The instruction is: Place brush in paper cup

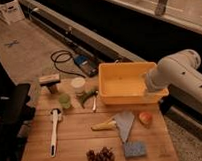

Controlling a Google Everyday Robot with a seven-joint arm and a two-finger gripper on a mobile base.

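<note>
The brush point(54, 130) is long, slim and white. It lies flat on the left side of the wooden table point(77, 146), its wider head toward the back. The paper cup point(64, 101), small and pale green, stands upright just behind the brush head. My gripper point(151, 88) is at the end of the white arm point(174, 70), over the right end of the yellow tub point(124, 84). It is far to the right of both the brush and the cup.
A tan-topped tool point(50, 82) and a white round container point(77, 83) stand at the back left. A green object point(86, 95), a banana point(104, 125), a grey sheet point(124, 123), an orange fruit point(145, 117), a blue sponge point(134, 149) and a dark cluster point(99, 156) lie on the table.
</note>
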